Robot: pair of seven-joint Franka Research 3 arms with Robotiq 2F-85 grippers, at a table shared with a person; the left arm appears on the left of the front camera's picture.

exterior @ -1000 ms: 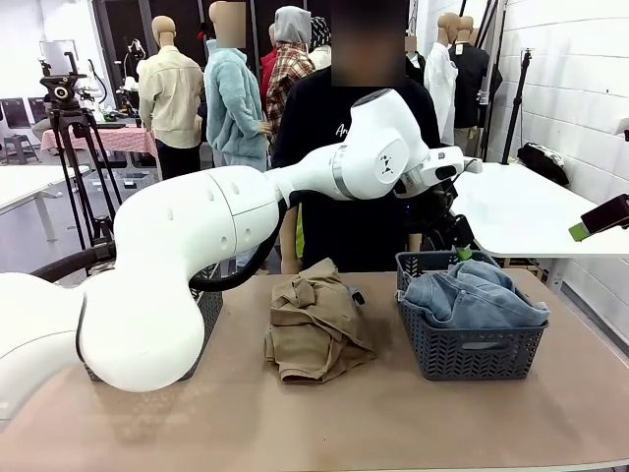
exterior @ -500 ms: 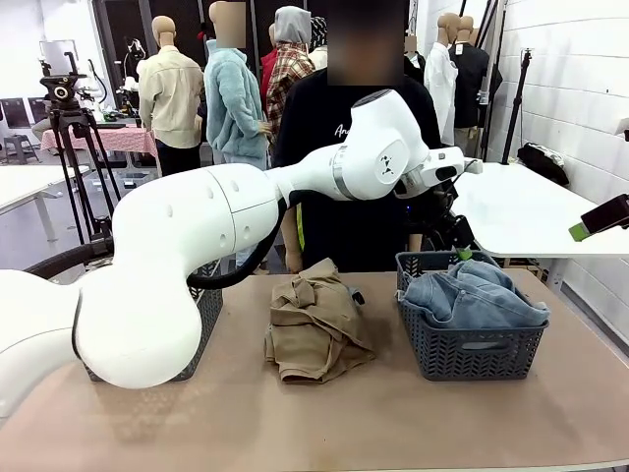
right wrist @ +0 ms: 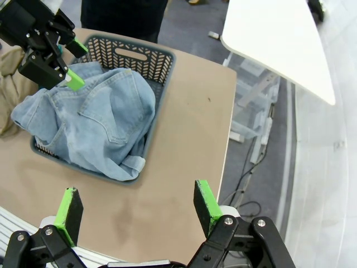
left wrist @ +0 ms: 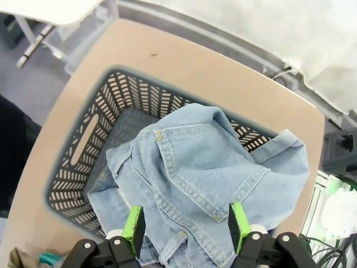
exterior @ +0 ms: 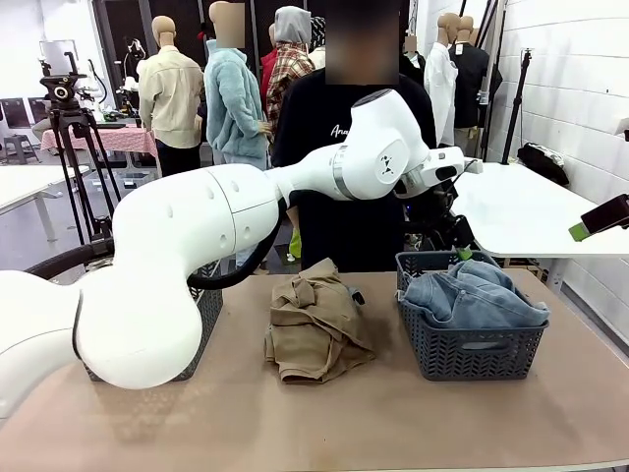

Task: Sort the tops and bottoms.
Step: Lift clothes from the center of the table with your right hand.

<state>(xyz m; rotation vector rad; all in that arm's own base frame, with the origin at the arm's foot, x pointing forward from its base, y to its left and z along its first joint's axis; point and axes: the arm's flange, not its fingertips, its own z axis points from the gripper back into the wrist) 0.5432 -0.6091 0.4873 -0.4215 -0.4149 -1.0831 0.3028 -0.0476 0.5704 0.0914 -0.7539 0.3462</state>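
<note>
- Right gripper (right wrist: 138,206) – hangs high, off to the right of the grey basket (right wrist: 134,56) and out past the table (exterior: 393,423) edge; its green-padded fingers stand wide apart with nothing between them.
- Grey basket – it sits on the right half of the table and holds the bottoms (exterior: 472,295), the light blue denim jeans. They lie bunched inside and heap up above the rim, and in the right wrist view one fold droops over the basket's near wall.
- Tan top (exterior: 314,329) – a crumpled khaki heap lying on the bare table just left of the basket, apart from it.
- Second dark basket (exterior: 208,305) – well to the left of the grey basket, mostly hidden behind the left arm's big white links.
- Left gripper (left wrist: 186,226) – it reaches across from the left and hovers over the jeans near the basket's far rim, fingers pointing down. The jaws are parted and empty; whether a pad touches the denim I cannot tell.
- Person (exterior: 334,147) – in a black top, standing at the table's far side, behind and left of the basket.
</note>
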